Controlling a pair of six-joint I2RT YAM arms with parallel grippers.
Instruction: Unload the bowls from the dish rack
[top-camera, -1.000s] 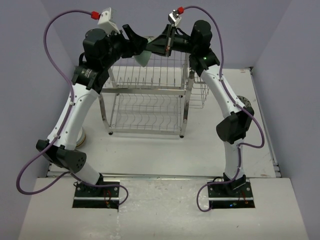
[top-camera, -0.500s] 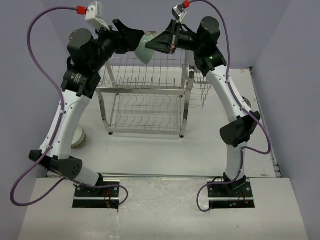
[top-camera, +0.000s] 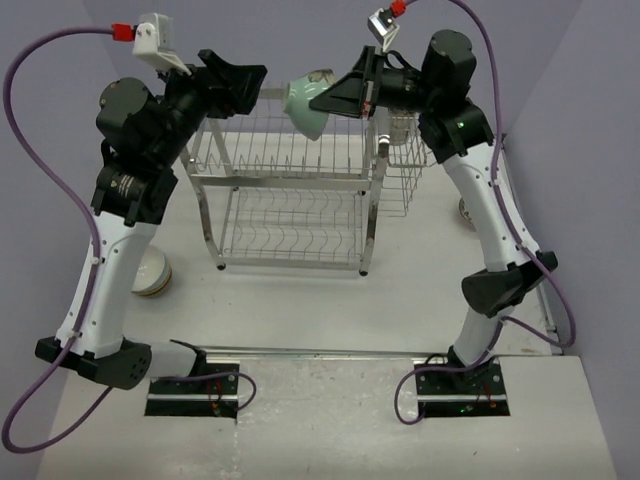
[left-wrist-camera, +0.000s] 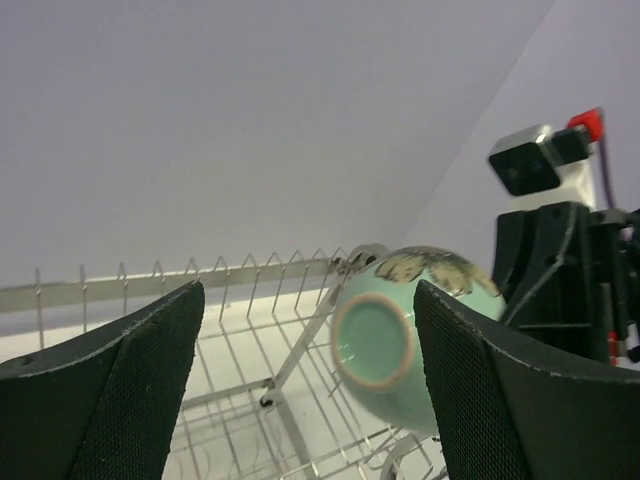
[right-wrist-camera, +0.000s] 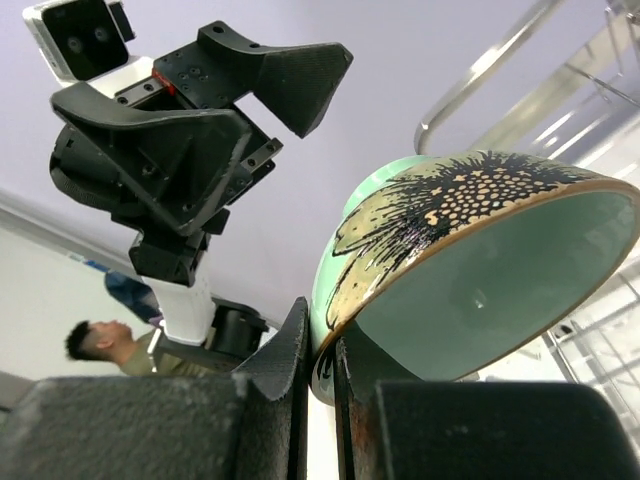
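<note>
- Mint-green bowl (top-camera: 303, 108) hangs in the air over the top back edge of the dish rack (top-camera: 290, 185) in the overhead view. It is tipped on its side and pinched at the rim by the right gripper (top-camera: 322, 100). The right arm rises high and bends leftward above the rack's side basket (top-camera: 402, 185).
- Same view: the left arm also stands tall. The left gripper (top-camera: 245, 85) is spread wide, just beside the bowl but apart from it. A pale bowl (top-camera: 150, 272) sits on the table (top-camera: 300, 300) left of the rack. Another bowl (top-camera: 467, 212) is half hidden behind the right arm.
- Left wrist view: its two fingers (left-wrist-camera: 120, 390) stand wide apart, gripping nothing. Beyond them the bowl's round foot faces the lens, with rack wires below. The right arm's wrist camera (left-wrist-camera: 540, 160) is behind the bowl.
- Right wrist view: the two fingers (right-wrist-camera: 285, 360) close tightly on the bowl's rim. The outside shows a black-and-cream pattern and the inside is plain green. The left gripper gapes at upper left, and a person (right-wrist-camera: 100, 345) is visible far below.
</note>
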